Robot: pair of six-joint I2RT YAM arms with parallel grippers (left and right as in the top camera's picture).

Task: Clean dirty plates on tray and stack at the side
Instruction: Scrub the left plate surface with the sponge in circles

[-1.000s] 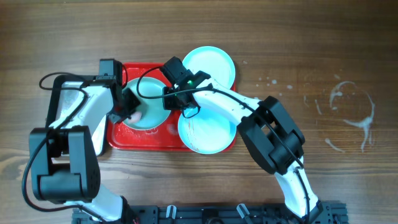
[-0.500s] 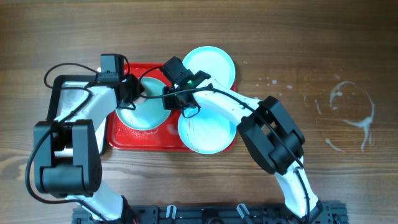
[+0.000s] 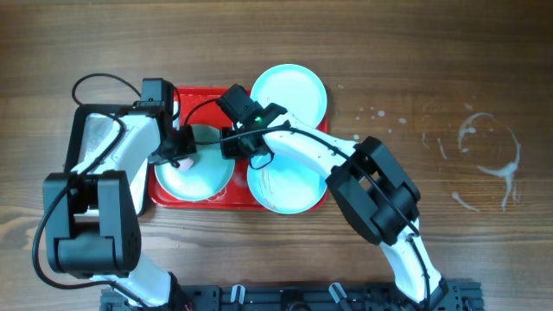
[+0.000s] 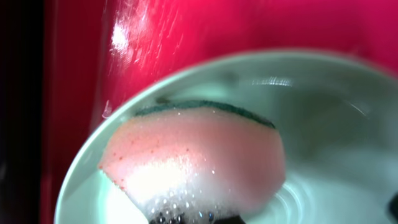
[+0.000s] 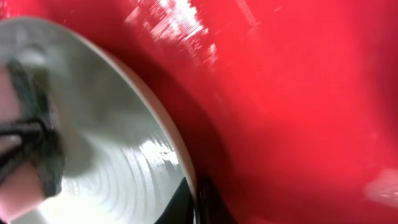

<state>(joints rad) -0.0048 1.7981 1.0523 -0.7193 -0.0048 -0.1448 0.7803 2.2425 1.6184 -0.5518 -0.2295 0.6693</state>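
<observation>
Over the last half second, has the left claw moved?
Yes. The left claw with the sponge slid across the plate, away from the far rim of the tray.

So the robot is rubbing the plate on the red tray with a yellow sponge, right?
Not quite: the sponge is pink, not yellow, with a green layer on top. The left wrist view shows it soapy against the plate on the red tray.
</observation>
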